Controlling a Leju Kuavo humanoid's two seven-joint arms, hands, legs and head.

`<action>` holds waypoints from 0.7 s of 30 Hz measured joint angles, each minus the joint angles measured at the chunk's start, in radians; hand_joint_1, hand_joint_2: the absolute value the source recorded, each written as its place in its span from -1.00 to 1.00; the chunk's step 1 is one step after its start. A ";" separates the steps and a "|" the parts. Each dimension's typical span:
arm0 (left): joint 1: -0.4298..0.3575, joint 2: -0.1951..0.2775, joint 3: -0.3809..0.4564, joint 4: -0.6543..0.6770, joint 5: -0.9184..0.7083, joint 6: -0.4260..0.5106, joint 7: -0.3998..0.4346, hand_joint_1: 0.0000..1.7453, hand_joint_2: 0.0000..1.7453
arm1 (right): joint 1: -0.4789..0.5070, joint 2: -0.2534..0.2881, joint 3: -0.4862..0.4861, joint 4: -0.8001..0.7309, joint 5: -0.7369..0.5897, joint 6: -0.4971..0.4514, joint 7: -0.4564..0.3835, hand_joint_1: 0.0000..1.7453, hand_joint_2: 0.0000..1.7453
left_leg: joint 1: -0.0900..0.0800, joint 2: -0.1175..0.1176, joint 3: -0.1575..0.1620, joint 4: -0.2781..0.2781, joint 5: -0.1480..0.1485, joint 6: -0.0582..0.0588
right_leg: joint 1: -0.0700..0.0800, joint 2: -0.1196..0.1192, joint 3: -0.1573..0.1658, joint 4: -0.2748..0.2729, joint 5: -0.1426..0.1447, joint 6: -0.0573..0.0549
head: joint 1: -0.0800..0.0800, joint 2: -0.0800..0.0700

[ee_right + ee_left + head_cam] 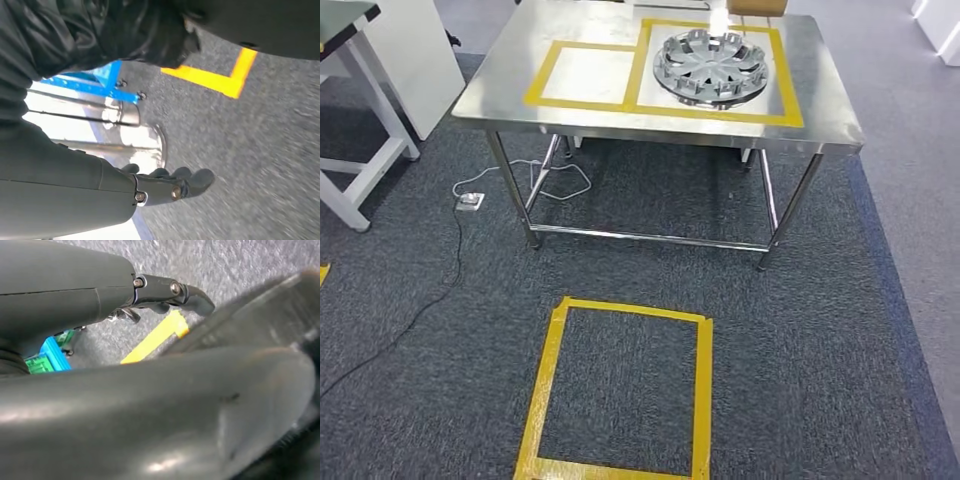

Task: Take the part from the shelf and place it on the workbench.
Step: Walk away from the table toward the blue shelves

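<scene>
The part (712,68), a silver wheel cover with many spokes, lies flat on the steel workbench (509,85), inside the right one of two yellow-taped squares. The left taped square (543,72) holds nothing. My left hand (113,295) hangs over the grey carpet with its thumb stretched out and nothing in it. My right hand (151,187) also hangs low over the carpet, fingers straight and apart, holding nothing. Both hands are far from the part.
A yellow taped square (701,380) marks the carpet in front of the workbench. A white table (365,150) stands at the left, and a cable (456,250) runs across the floor there. A blue frame (94,82) with shiny metal below it stands near my right hand.
</scene>
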 joint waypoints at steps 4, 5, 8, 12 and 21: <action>0.000 0.001 0.000 -0.001 0.005 -0.002 -0.001 -1.00 -1.00 | 0.002 0.000 -0.006 0.000 -0.001 0.001 0.003 -1.00 -1.00 | -0.006 0.033 -0.045 0.002 0.035 0.019 | -0.005 0.001 -0.048 0.219 -0.131 0.016 | 0.009 0.000; 0.000 0.001 0.000 -0.001 0.006 -0.003 -0.001 -1.00 -1.00 | 0.002 0.000 -0.007 0.000 -0.001 0.001 0.002 -1.00 -1.00 | -0.008 0.042 -0.056 0.003 0.043 0.019 | -0.006 0.001 -0.036 0.233 -0.118 0.018 | 0.010 0.000; 0.000 0.001 0.003 -0.002 0.014 -0.012 -0.009 -1.00 -1.00 | -0.003 0.000 -0.008 0.000 -0.003 0.001 -0.005 -1.00 -1.00 | -0.012 0.070 -0.079 0.005 0.060 0.014 | -0.004 -0.032 0.095 0.073 -0.041 0.012 | 0.010 0.000; 0.001 -0.001 0.004 -0.003 0.016 -0.011 -0.017 -1.00 -1.00 | -0.017 0.002 -0.012 0.001 -0.004 -0.005 -0.010 -1.00 -1.00 | -0.016 0.113 -0.081 0.006 0.081 -0.006 | 0.011 -0.071 0.195 -0.107 -0.056 -0.018 | 0.009 0.000; -0.001 0.008 0.025 -0.003 0.068 0.041 0.019 -1.00 -1.00 | -0.015 0.015 -0.021 0.002 -0.001 -0.040 -0.041 -1.00 -1.00 | -0.008 -0.007 -0.125 0.258 -0.069 -0.035 | 0.002 0.035 0.138 -0.091 -0.004 -0.059 | 0.000 0.000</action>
